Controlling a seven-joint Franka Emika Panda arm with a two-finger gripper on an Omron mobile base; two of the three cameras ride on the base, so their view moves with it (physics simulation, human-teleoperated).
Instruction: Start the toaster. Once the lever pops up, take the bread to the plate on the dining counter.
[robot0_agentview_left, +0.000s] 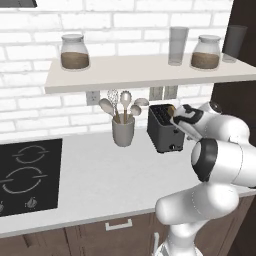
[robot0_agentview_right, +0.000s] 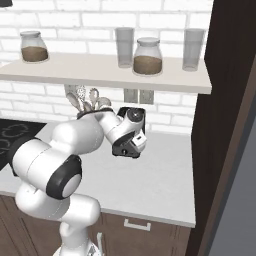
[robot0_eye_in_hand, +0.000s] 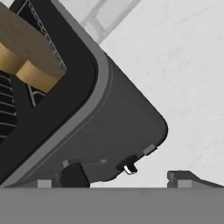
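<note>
Between wide-open jaws | toaster front corner; bread in slot

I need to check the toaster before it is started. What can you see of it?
The toaster is a small dark grey-black box with rounded corners and a slotted top, upright on the pale counter by the brick wall, right of the utensil cup. Bread sticks up from one slot. The open gripper hovers close at its end.
</note>
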